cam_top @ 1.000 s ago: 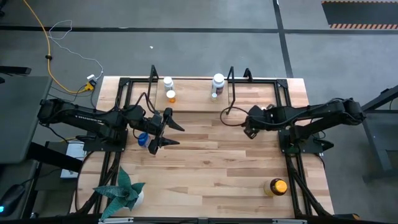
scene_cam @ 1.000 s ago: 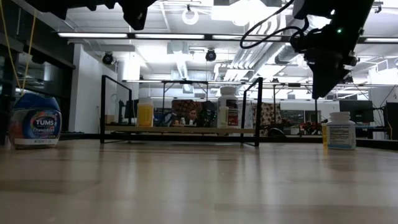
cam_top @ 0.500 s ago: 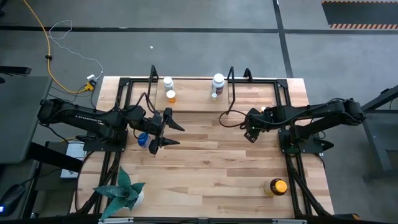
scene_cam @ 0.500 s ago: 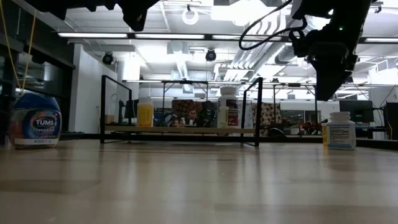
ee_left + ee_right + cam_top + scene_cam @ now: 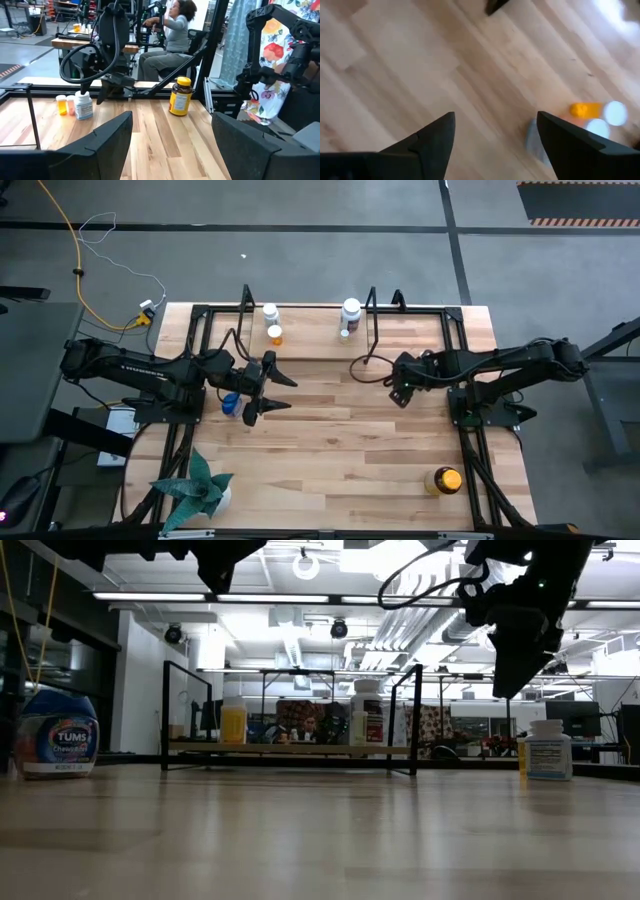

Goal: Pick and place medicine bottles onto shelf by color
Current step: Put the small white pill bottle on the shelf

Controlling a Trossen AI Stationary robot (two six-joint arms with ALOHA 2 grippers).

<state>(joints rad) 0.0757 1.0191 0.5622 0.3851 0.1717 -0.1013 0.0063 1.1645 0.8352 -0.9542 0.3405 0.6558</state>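
High view: straight down over the whole table, both arms in shot.
Low view: down at tabletop level, looking across the boards to the shelf and the room behind.
Left wrist view: looks level between its own fingers, across to the amber bottle.
Right wrist view: tilted down close over the boards.
Shared: shelf bottles appear in the high and low views.
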